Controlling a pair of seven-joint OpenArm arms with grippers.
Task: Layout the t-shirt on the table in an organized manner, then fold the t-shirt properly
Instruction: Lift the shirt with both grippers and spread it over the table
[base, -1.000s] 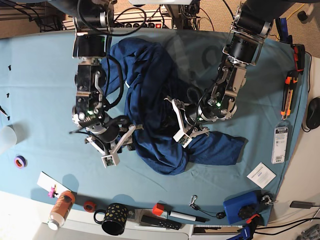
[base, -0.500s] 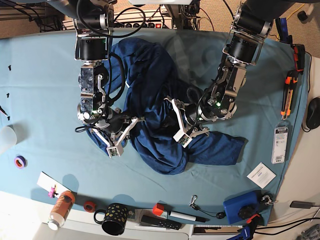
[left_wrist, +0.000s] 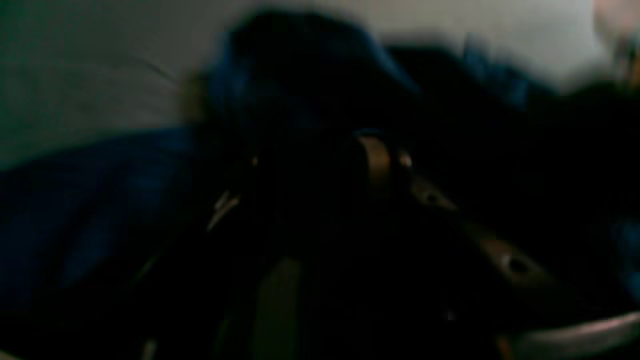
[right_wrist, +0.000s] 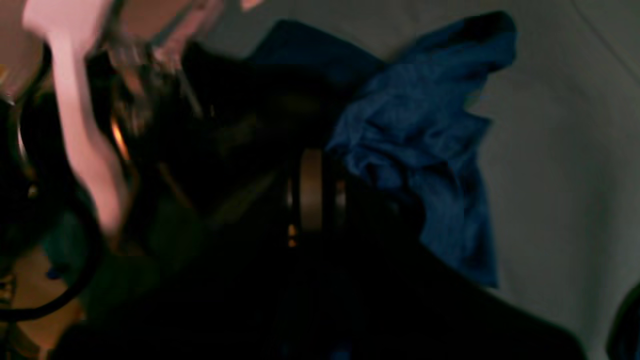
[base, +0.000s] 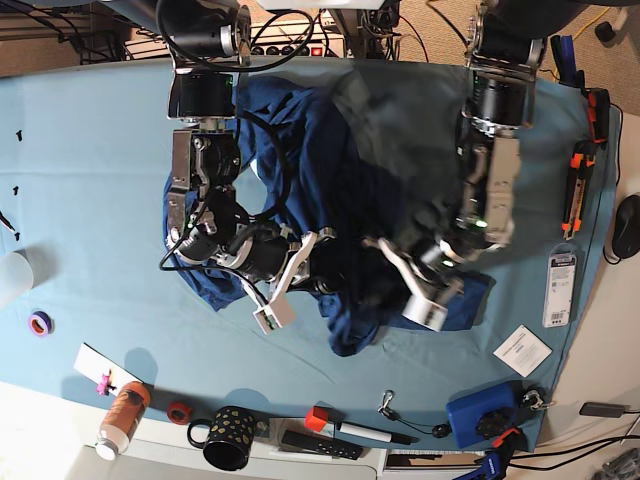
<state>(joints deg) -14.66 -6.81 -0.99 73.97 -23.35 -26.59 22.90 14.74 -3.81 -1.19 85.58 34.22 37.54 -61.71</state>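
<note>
right jaws pinched shut in the crumpled t-shirt (base: 340, 190).

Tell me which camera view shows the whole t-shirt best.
The base view: it shows the t-shirt as a crumpled heap on the table, with both arms over it. The right wrist view catches only one blue bunched fold against the cloth; the left wrist view is a dark blur of fabric.

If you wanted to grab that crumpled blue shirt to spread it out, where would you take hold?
Probably the loose flap of the t-shirt hanging toward the near edge of the table. It sticks out free of both arms, so pinching its edge from the near side looks easiest.
</note>
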